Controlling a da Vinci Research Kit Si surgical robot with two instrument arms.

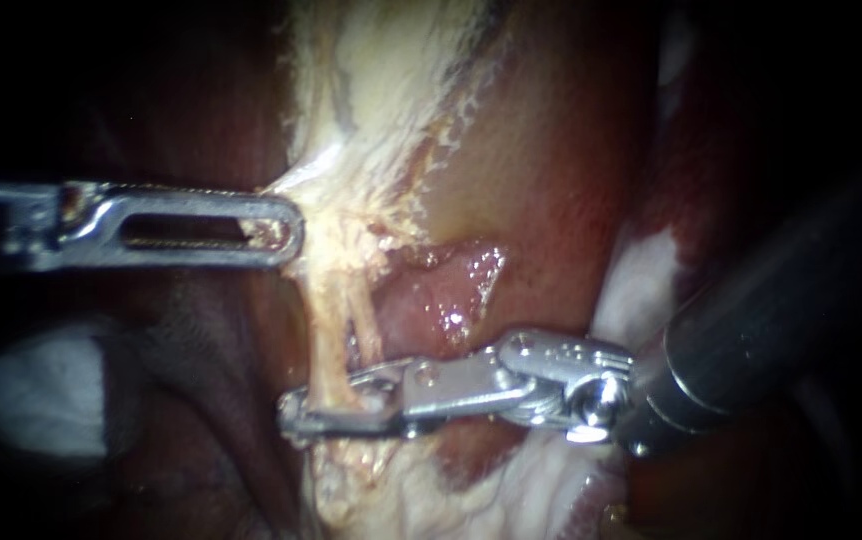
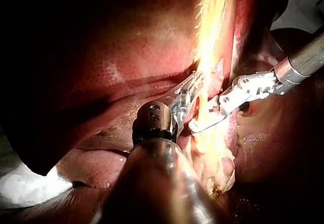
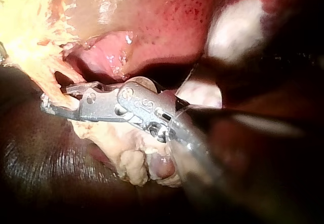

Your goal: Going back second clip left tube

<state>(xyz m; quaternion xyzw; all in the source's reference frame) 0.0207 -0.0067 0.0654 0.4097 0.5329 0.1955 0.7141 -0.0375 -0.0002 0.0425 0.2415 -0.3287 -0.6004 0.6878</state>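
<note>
Left instrument [image 1: 276,231] jaws clamp the pale tissue [image 1: 343,190] above, likely to tension the left tube [image 1: 323,340], which sits between the right instrument [image 1: 296,415] jaws, open; no clip discernible.

Darkness all around; white cloth [image 2: 25,186]

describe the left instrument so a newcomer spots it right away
Find the pale fatty band running down the middle of the endoscope view. The left instrument reaches its edge level from the left. Unlike the right instrument, angled in from the lower right, its flat tip has one long slot.
</note>
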